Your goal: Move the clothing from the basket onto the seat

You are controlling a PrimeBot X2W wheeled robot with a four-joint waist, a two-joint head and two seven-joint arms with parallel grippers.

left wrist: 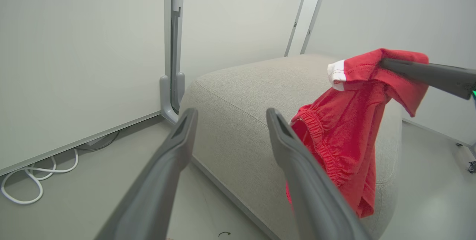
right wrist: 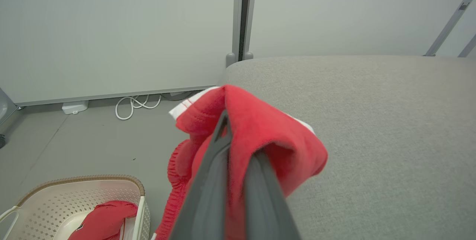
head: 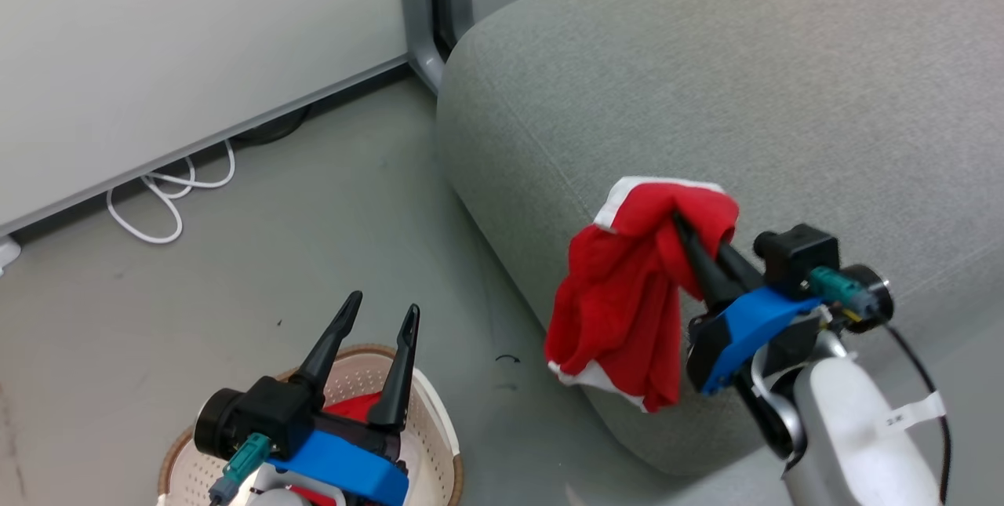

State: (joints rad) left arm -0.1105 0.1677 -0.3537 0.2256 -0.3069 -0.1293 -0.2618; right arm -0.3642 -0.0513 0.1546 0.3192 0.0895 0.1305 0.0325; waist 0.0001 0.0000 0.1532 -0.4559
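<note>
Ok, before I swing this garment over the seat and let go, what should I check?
1. The right gripper shut on the held garment: ok.
2. The held garment fully over the seat: not ok, most hangs past its edge.
3. The held garment off the floor: ok.
4. The left gripper open, apart from the held garment: ok.
5. The basket emptied: not ok, second garment lies inside.

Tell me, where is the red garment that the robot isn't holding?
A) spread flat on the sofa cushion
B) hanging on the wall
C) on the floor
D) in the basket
D: the loose garment lies inside the basket, while the right gripper is shut on the other garment.
</note>
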